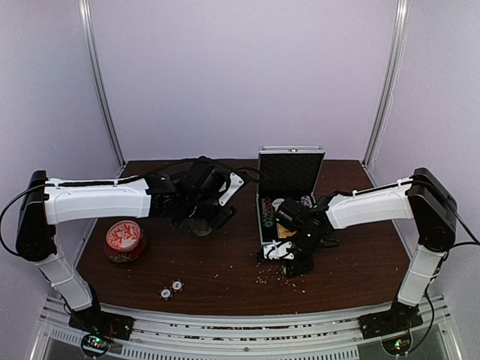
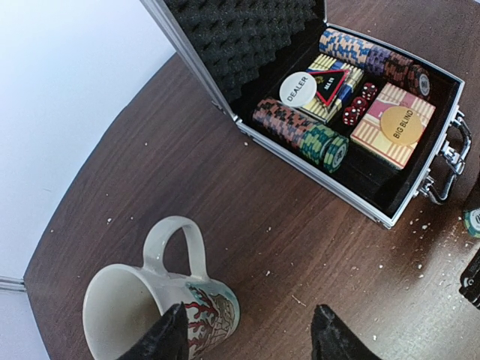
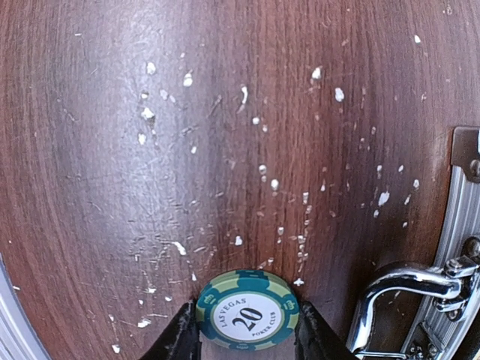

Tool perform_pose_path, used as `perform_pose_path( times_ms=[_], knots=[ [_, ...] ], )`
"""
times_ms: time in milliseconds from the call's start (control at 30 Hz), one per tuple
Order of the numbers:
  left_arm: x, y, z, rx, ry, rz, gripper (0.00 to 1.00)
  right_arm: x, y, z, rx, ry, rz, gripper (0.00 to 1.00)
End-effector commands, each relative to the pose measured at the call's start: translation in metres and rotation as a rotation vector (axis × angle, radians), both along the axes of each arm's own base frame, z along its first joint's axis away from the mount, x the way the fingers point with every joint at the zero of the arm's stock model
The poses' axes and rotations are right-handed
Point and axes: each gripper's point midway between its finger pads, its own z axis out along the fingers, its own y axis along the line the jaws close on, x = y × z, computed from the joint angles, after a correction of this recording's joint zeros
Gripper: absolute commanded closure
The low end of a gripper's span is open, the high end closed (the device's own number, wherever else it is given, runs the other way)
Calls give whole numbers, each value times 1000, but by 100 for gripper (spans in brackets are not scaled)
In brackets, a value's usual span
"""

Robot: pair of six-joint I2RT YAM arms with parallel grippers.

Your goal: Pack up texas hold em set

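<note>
I had the right gripper (image 3: pixel 244 334) clamped on a green poker chip (image 3: pixel 246 309) just beside the open briefcase (image 1: pixel 291 171), which stood toward the counter's far edge, right of centre. My left gripper (image 2: pixel 247 334) hung open beside the mug (image 2: pixel 135 300).

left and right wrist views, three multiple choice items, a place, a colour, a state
1. Where is the round white DEALER button? A on the table; B inside the small silver aluminium briefcase; C in a mug.
2. What colour is the round poker chip marked 20? A green and white; B red; C black.
3. The briefcase lid is: A shut; B removed; C open.
Answers: B, it lies in the case; A, right wrist view shows it; C, it stands raised.
</note>
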Motion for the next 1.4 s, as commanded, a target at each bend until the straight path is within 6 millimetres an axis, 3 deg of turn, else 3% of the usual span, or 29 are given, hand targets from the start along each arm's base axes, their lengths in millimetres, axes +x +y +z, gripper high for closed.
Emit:
perform_pose_path(
  times_ms=[0,167,367,500,633,967,1367],
  knots=[
    [4,0,9,-20,-28,5,44,-1,5,-2,2,10,2,62],
    [5,3,10,-14,-37,18,44,0,9,7,18,6,-2,67],
    [8,8,16,-9,-58,39,44,13,23,53,96,-61,-13,69],
    [9,10,21,-22,-66,51,44,44,31,84,147,-204,-76,70],
    [13,16,27,-41,-83,91,43,78,31,101,186,-362,-164,70],
    [13,19,34,-57,-93,102,43,125,30,112,206,-601,-259,69],
    [14,21,35,-51,-100,110,43,148,40,78,174,-605,-258,69]
  ],
)
